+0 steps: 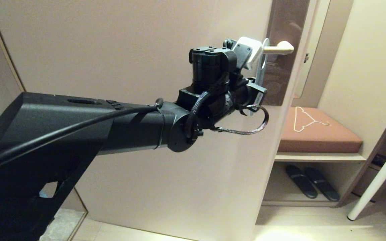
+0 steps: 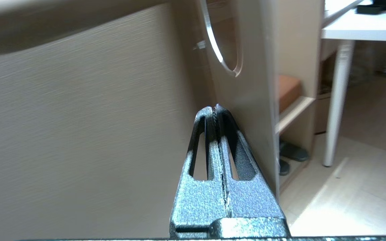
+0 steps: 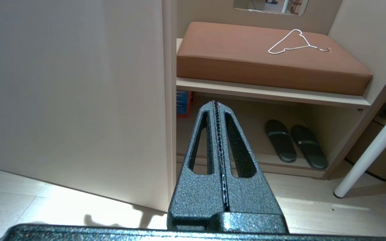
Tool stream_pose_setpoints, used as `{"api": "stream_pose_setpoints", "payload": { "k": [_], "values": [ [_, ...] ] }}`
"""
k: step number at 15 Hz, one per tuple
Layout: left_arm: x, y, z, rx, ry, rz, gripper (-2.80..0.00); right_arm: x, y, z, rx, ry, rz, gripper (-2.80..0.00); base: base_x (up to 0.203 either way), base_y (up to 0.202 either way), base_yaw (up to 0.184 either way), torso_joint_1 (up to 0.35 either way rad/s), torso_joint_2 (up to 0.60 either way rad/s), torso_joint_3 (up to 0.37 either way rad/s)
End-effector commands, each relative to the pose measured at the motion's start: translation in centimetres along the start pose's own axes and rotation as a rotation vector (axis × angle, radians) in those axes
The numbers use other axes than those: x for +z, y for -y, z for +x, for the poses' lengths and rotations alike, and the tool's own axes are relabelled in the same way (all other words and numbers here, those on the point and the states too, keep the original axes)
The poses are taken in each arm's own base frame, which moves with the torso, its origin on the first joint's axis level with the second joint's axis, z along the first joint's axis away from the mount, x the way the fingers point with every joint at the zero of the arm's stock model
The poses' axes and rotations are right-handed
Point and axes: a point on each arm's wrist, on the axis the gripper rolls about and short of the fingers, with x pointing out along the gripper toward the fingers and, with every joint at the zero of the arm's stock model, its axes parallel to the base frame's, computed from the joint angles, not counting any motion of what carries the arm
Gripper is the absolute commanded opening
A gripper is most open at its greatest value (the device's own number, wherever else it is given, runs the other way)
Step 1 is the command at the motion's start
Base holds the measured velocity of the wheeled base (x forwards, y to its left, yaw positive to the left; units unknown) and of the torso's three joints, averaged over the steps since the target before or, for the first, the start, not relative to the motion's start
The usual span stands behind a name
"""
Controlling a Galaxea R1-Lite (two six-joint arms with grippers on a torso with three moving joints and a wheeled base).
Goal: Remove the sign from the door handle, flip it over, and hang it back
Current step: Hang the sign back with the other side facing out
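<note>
Grasp step: left gripper, fingers together, holds the sign at the door handle at upper right.

The left arm is built from matte black parts: a wide angular shell, then a round tube ending in a disc-shaped joint. A black cable is laid along its top, and a braided cable is looped under the wrist. Screws are seen on the black cylindrical block, with a white module behind it. The fingers of both grippers are made of grainy dark metal with long slots.
</note>
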Motion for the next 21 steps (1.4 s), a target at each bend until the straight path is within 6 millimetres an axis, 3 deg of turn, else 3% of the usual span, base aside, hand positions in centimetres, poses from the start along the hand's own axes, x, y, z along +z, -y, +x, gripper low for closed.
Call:
{"api": "stream_pose_setpoints", "payload": {
  "k": [1, 8, 15, 21],
  "values": [
    [0.1, 0.8, 0.0, -0.015, 0.005, 0.0, -2.8, 0.0, 0.0, 0.0, 0.001, -0.001, -0.001, -2.8, 0.0, 0.0, 0.0, 0.0, 0.0, 0.0],
    [0.4, 3.7, -0.1, -0.076, 0.014, -0.004, -2.8, 0.0, 0.0, 0.0, 0.001, -0.001, -0.001, -2.8, 0.0, 0.0, 0.0, 0.0, 0.0, 0.0],
    [-0.6, 3.4, 1.0, -0.066, 0.013, -0.003, -2.8, 0.0, 0.0, 0.0, 0.0, -0.001, -0.001, -2.8, 0.0, 0.0, 0.0, 0.0, 0.0, 0.0],
    [-2.8, 3.4, 2.3, -0.062, -0.013, -0.002, -2.8, 0.0, 0.0, 0.0, 0.001, -0.001, -0.001, -2.8, 0.0, 0.0, 0.0, 0.0, 0.0, 0.0]
  ]
}}
